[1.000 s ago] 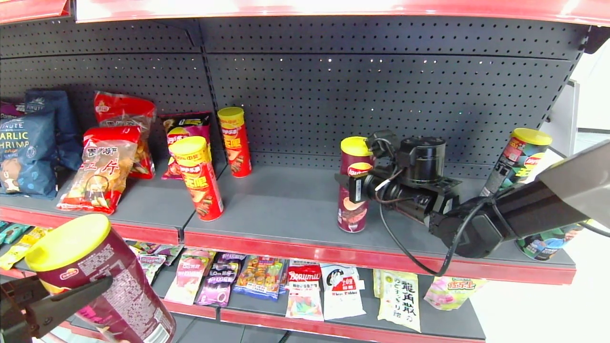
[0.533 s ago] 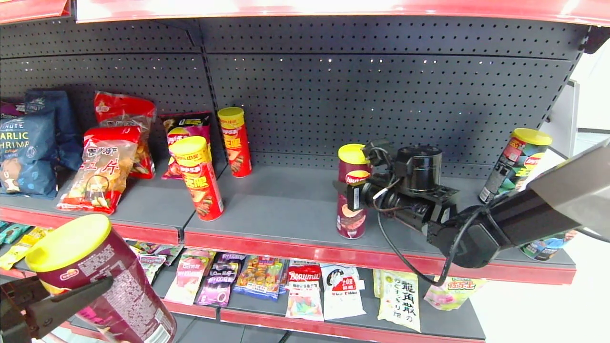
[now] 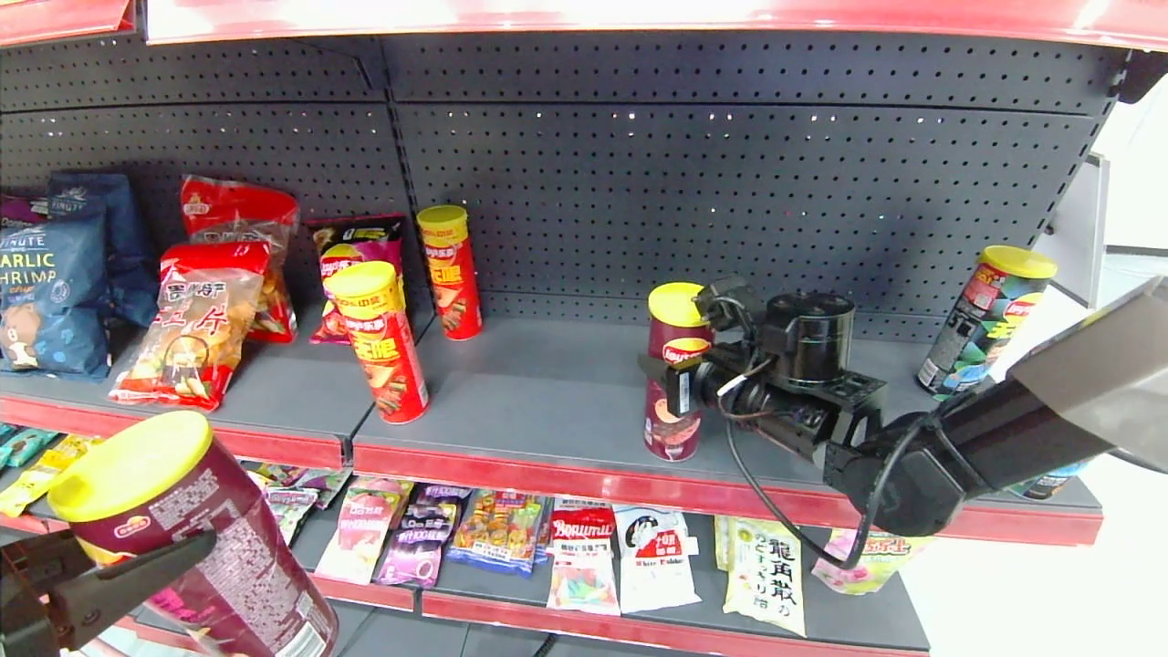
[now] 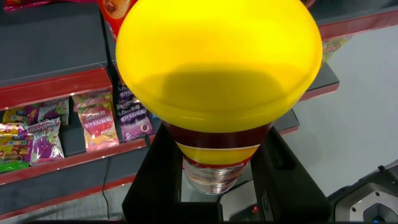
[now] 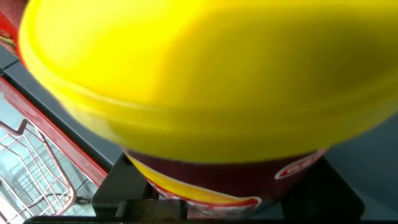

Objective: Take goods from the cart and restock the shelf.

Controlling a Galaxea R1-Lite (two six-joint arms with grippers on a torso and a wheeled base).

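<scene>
Maroon chip canister [image 3: 672, 429], yellow-lidded and upright, sits clamped in the closed jaws of the right gripper [image 3: 683, 376], which grips its upper half. Its base is at the front of the grey shelf board [image 3: 547, 401], just behind the board's red lip; whether it is fully seated cannot be told. Placing it well likely means keeping it vertical, easing it down until the bottom lies flat on the board, then opening the jaws and drawing the arm straight back so that no finger drags the tall tube over the lip. Two red canisters [image 3: 383, 342] stand well apart toward the board's left end, and a dark canister [image 3: 990, 306] stands at its right end, so neither crowds the spot. Below the board's left end, the left gripper [image 4: 221, 186] holds a second maroon canister [image 3: 182, 538], tilted, jaws shut around it.
</scene>
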